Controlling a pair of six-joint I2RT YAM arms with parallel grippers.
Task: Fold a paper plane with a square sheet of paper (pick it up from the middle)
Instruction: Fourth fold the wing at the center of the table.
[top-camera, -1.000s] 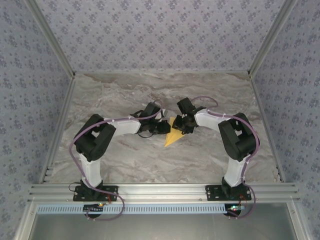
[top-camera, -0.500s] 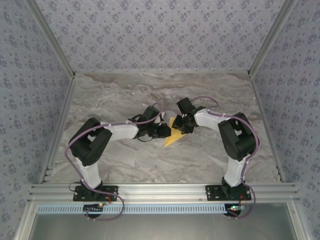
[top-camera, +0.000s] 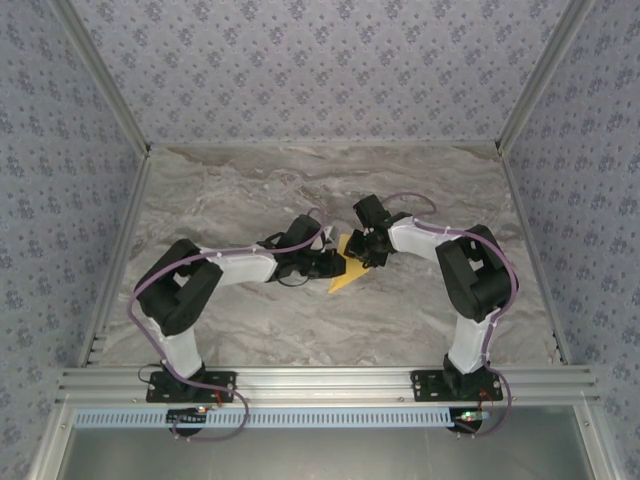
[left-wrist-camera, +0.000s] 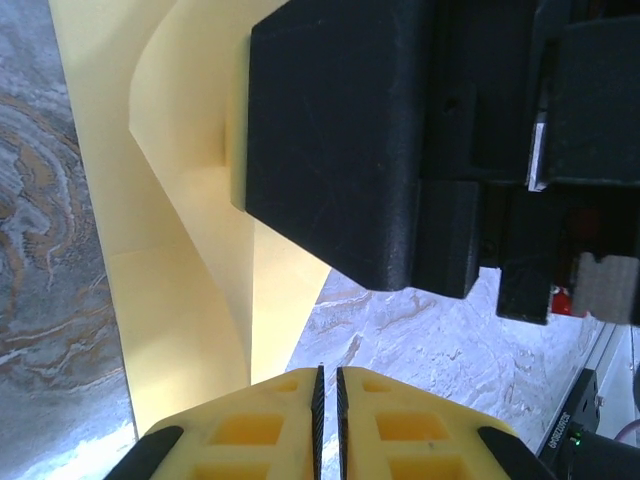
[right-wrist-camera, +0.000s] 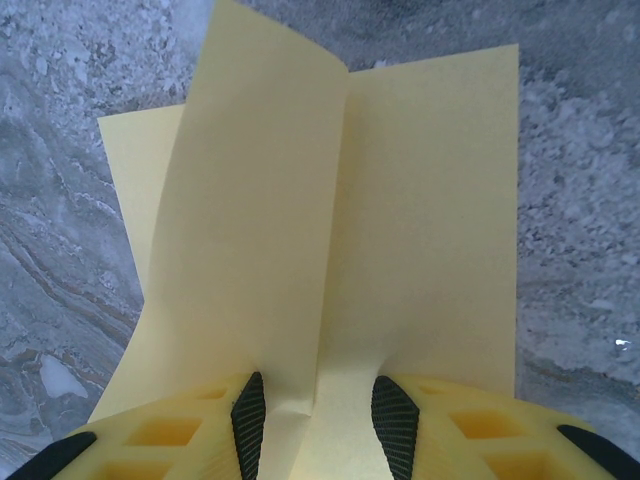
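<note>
Both arms rise from their bases at the near edge of the desk (top-camera: 300, 330) and fold at the elbow. The left arm (top-camera: 180, 295) leans outward with its elbow low, and its white forearm runs nearly level to the right. The right arm (top-camera: 475, 275) stands more upright with its elbow high, its forearm reaching left and slightly away. The left hand (top-camera: 335, 264) and the right hand (top-camera: 364, 257) meet nose to nose over the yellow sheet of paper (top-camera: 345, 278). The sheet lies partly folded at the middle of the desk, one pointed corner aimed at the near edge.

In the left wrist view, the left hand's yellow fingers are pressed together, with only a hairline slit between the pads and nothing seen in it. The paper lies just past them and to their left, and one flap curls up against the black body of the right hand. In the right wrist view, the right hand points down at the sheet with its pads partway apart, open around a raised fold of paper that stands between them. A crease runs away from the hand; the left flap is lifted and the right one lies flatter on the marble.

Compared with a second ago, the left elbow has sunk and swung outward and the forearm has stretched flatter. The left hand has risen a little at the sheet's left edge. The right arm and the paper sit as before.
</note>
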